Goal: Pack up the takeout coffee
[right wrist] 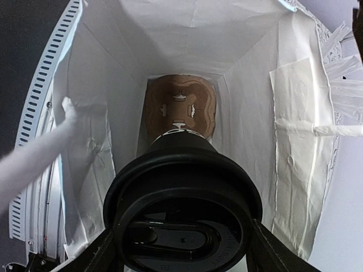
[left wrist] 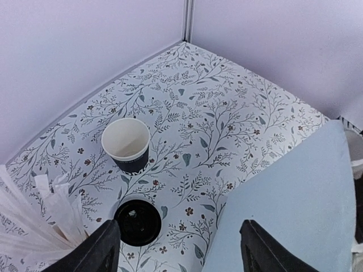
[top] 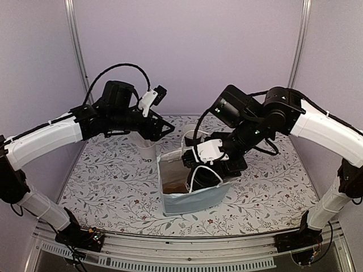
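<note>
Floral tabletop (left wrist: pixel 227 113); cup (left wrist: pixel 126 145) seemingly upright, mouth upward.

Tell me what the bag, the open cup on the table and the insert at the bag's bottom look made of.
Bag: paper, matte white inside with creases and folded seams, pale blue outside.
Open cup: likely paper, black matte wall, cream lining, rolled rim.
Insert: probably brown cardboard, with cut slots.

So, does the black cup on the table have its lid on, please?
Off: the black cup shows its cream inside; a black lid lies beside it.
</note>
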